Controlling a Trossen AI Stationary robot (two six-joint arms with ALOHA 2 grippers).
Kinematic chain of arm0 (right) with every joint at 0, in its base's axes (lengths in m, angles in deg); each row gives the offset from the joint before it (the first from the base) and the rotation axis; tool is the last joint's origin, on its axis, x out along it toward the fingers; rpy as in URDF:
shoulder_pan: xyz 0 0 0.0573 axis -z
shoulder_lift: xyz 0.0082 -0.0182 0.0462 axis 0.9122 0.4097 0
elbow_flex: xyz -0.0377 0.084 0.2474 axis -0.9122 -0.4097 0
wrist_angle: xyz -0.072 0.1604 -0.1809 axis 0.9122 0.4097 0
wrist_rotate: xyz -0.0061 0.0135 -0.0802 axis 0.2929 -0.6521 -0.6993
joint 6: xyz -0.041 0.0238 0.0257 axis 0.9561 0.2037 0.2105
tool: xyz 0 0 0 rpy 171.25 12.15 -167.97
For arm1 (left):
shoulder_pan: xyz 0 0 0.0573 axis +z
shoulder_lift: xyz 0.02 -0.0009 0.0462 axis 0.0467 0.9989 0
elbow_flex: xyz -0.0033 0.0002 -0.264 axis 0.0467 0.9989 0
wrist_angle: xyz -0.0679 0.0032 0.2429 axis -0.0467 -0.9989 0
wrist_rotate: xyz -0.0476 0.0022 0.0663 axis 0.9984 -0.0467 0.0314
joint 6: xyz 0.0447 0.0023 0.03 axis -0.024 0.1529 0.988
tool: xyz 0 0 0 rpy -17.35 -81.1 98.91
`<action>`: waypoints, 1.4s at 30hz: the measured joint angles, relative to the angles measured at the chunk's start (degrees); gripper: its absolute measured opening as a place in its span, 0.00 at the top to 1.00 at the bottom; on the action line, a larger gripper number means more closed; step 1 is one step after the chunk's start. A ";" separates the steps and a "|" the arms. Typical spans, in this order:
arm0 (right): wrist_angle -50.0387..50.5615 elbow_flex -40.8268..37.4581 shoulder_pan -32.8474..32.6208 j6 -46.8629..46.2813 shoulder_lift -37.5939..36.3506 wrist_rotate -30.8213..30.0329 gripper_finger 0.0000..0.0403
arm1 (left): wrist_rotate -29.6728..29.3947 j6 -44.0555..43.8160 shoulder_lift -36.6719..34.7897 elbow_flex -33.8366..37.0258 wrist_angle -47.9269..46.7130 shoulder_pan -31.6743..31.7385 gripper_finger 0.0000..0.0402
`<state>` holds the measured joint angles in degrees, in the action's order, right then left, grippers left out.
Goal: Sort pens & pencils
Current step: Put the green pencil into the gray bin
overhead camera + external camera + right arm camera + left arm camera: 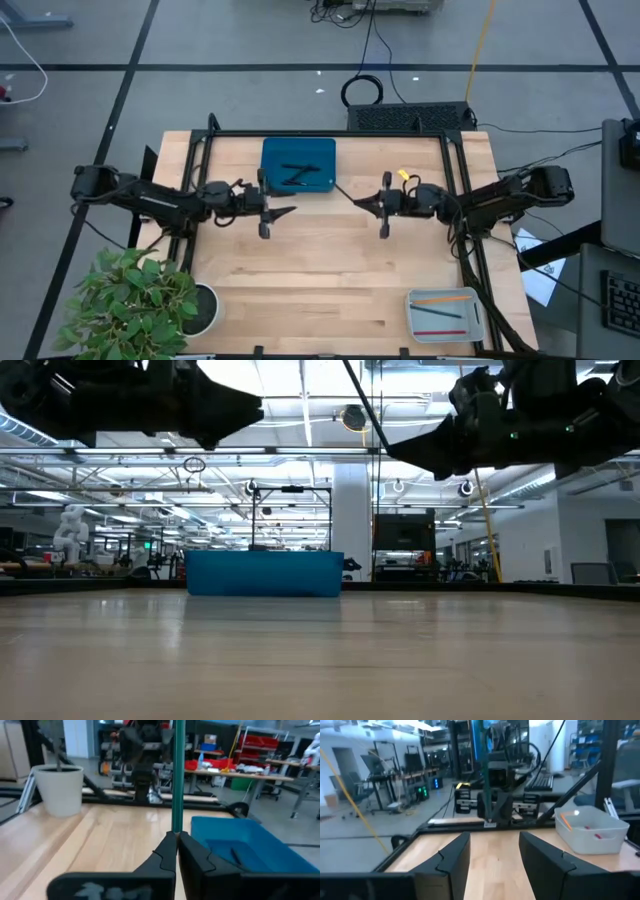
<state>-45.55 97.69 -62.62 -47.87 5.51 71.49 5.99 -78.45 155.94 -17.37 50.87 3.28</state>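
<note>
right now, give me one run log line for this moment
left gripper: open, empty | right gripper: shut on green pencil | blue tray: pens

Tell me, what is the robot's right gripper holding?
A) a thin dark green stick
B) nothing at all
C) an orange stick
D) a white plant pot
A: the right gripper has its dark fingers pinched shut on a thin dark green stick that stands up straight between them, above the wooden table.

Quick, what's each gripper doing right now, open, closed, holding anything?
Left gripper: open, holding nothing.
Right gripper: shut on a thin green stick.
</note>
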 joint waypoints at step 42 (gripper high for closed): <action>60.12 16.83 -21.27 -19.45 -13.62 0.29 1.00 | -0.30 -0.28 4.91 0.02 5.93 0.06 0.56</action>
<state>14.57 114.52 -83.89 -67.33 -8.11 71.78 5.69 -78.73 160.85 -17.35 56.80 3.34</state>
